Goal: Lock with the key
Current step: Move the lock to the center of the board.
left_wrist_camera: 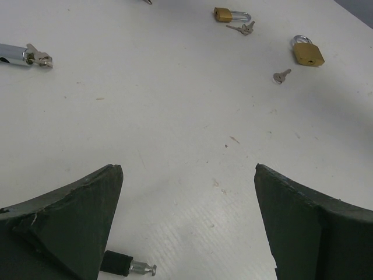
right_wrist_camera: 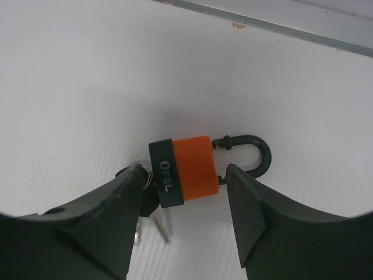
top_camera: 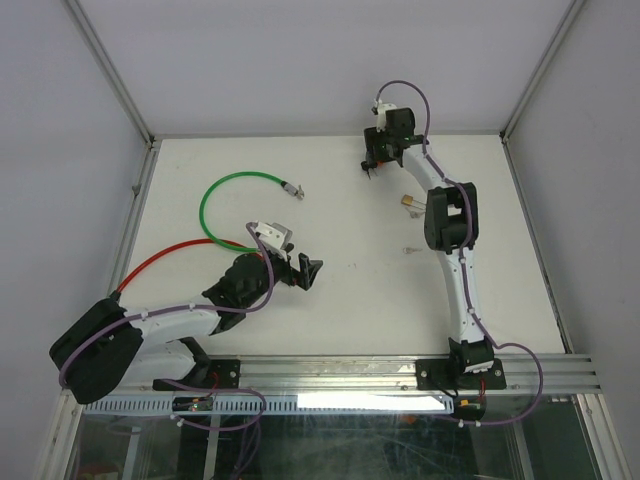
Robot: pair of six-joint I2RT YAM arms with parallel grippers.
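Note:
An orange padlock (right_wrist_camera: 195, 166) with a black base and a black shackle (right_wrist_camera: 259, 154) lies flat on the white table near the back edge. One shackle leg stands out of the body. A key ring with keys (right_wrist_camera: 165, 220) hangs at its base end. My right gripper (right_wrist_camera: 185, 169) is lowered over it, open, one fingertip (right_wrist_camera: 131, 181) at the key ring and the other (right_wrist_camera: 236, 181) at the shackle end of the body. In the top view the right gripper (top_camera: 372, 170) is at the back middle. My left gripper (left_wrist_camera: 189, 169) is open over bare table.
A green cable (top_camera: 215, 200) and a red cable (top_camera: 165, 262) loop at the left, with a chrome lock end (left_wrist_camera: 23, 55) nearby. Two brass padlocks (left_wrist_camera: 308, 53) (left_wrist_camera: 223, 14) and a loose key (left_wrist_camera: 281, 76) lie mid-table. A black pin (left_wrist_camera: 125, 265) sits under my left gripper.

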